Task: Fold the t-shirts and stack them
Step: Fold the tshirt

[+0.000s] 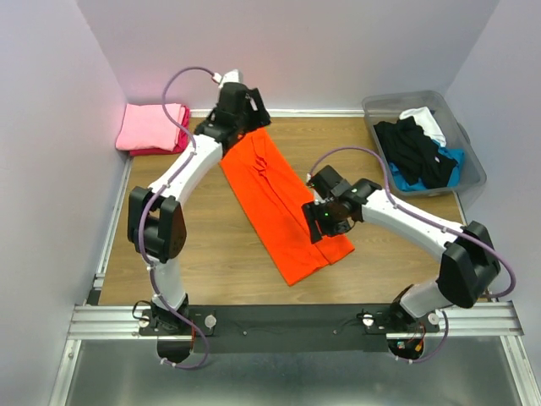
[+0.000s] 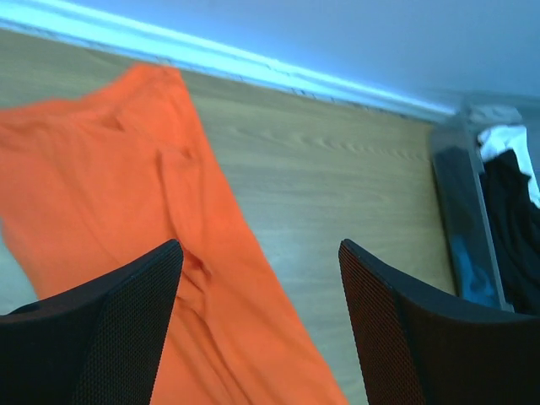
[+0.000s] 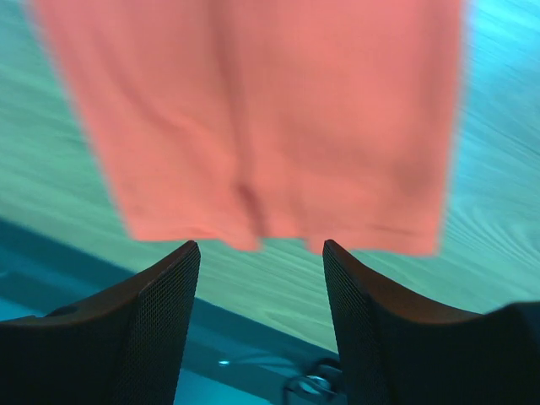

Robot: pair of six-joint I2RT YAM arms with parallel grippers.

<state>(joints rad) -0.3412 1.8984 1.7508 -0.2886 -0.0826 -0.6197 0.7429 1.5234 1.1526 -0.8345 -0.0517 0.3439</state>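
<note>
- Orange shirt (image 1: 283,207) looks soft, light, likely to sag; pinch end corners.
- Left gripper (image 2: 258,253) spread at 11 o'clock end, right gripper (image 3: 261,249) spread at 5 o'clock hem.

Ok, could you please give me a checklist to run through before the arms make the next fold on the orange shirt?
1. Left gripper open, nothing held: ok.
2. Right gripper open, nothing held: ok.
3. Orange shirt lying as a long strip on the table: ok, with a few wrinkles towards its far end.
4. One gripper at each end of the strip: ok, left at the far end, right at the near end.
5. Contact with the cloth: none yet.
6. Pink stack apart from the strip: ok.
</note>
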